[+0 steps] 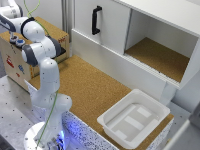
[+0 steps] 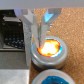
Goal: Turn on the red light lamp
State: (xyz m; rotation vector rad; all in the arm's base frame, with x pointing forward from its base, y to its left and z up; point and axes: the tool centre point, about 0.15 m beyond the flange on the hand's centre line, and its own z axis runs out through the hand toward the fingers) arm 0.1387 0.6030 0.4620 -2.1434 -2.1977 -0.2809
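The red light lamp (image 2: 48,49) is a round dome with a pale grey ring, glowing bright orange-red in the wrist view. It sits on the wooden box (image 1: 14,59) at the exterior view's left. My gripper (image 2: 38,42) is shut, with its fingertips together touching the lamp's edge. In the exterior view the gripper (image 1: 15,38) hangs over the top of the box and the lamp.
A blue round cap (image 2: 50,78) sits right beside the lamp. A dark block (image 2: 12,36) lies near it on the box. A white tray (image 1: 134,118) stands on the cork surface (image 1: 90,82). A white cabinet with a black handle (image 1: 96,20) stands behind.
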